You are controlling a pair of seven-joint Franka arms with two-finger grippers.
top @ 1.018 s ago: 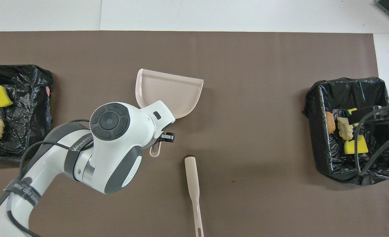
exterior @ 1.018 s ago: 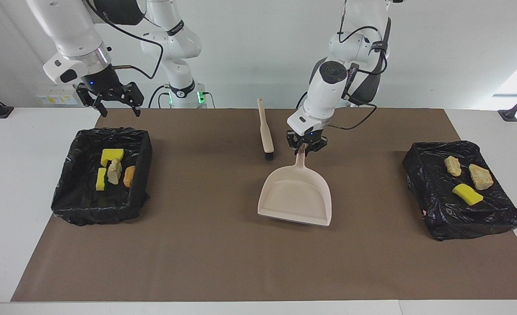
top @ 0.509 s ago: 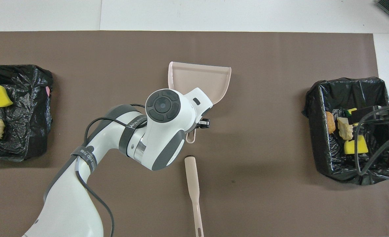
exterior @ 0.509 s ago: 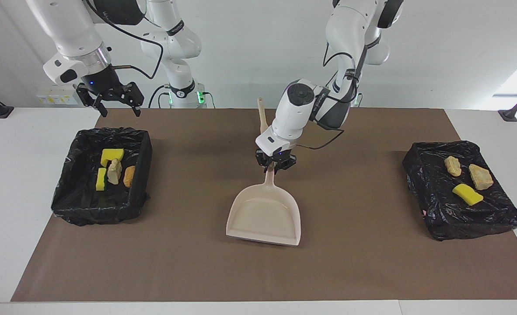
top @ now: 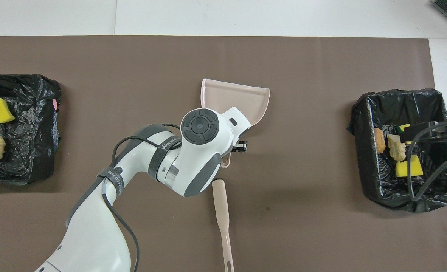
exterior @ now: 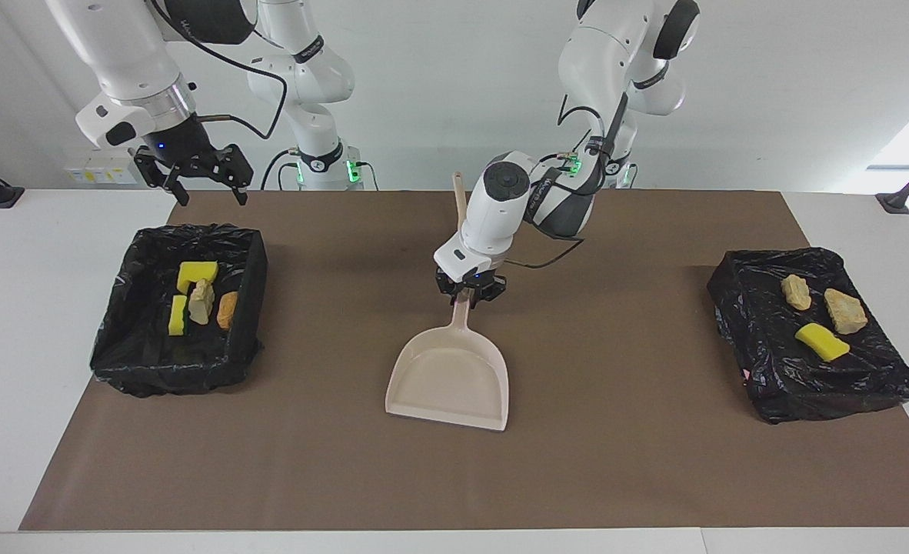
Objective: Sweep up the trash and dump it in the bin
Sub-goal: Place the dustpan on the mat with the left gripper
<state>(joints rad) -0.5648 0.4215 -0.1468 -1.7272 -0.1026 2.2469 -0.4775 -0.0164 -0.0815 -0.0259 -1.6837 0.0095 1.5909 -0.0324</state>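
The left gripper (exterior: 470, 291) is down at the handle of the beige plastic dustpan (exterior: 451, 381) in the middle of the table. The handle passes between its fingers, but I cannot tell whether they grip it or have let go. The pan lies flat, its long axis running away from the robots and its mouth at the farther end.

Three scraps of trash (exterior: 821, 342), one bright yellow sponge chunk and two tan crumbly lumps, sit on a black-bag-covered mound (exterior: 770, 369) toward the left arm's end of the table, well apart from the pan; the left arm is the nearer one. Four more scraps lie inside the black-lined bin (exterior: 116, 338) toward the right arm's end.

The right gripper (exterior: 210, 192) waits, open and empty, above that bin's nearer edge. A beige brush (top: 221, 211) lies nearer the robots than the pan.
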